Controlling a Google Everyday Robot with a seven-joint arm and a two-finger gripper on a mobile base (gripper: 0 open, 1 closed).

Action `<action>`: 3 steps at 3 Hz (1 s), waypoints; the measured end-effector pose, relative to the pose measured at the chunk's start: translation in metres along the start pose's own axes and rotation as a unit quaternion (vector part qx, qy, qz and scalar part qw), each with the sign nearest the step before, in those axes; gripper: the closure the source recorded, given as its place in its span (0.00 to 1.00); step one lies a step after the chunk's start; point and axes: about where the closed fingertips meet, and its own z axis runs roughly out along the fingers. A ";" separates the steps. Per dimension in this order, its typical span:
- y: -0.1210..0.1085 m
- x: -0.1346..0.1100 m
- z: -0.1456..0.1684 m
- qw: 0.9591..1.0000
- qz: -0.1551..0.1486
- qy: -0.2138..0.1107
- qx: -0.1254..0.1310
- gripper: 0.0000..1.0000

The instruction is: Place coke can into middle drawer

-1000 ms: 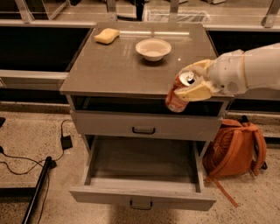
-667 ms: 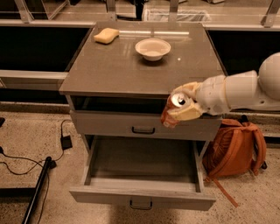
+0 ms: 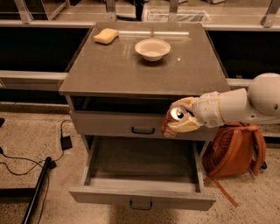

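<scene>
This looks like an office or lab workspace, not a home. The gripper (image 3: 180,120), clamped around the coke can (image 3: 171,123), hangs at the right front of a plain grey cabinet (image 3: 144,72). Just below and right of the claw, an orange backpack (image 3: 234,151) sits on the speckled hard floor (image 3: 30,127). Far to the claw's left, loose black cables (image 3: 19,162) and a power brick (image 3: 66,142) lie on the floor — beyond the claw, metal framing (image 3: 24,11) lines the back.

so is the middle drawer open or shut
Shut: the drawer below it is pulled out, its inside floor showing. The tool, gripping the can, is above its right side.
</scene>
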 end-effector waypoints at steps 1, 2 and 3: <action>0.011 0.027 0.026 1.000 0.017 0.005 -0.013 1.00; 0.036 0.079 0.064 1.000 0.019 0.018 -0.017 1.00; 0.054 0.119 0.089 0.999 0.009 0.029 -0.019 1.00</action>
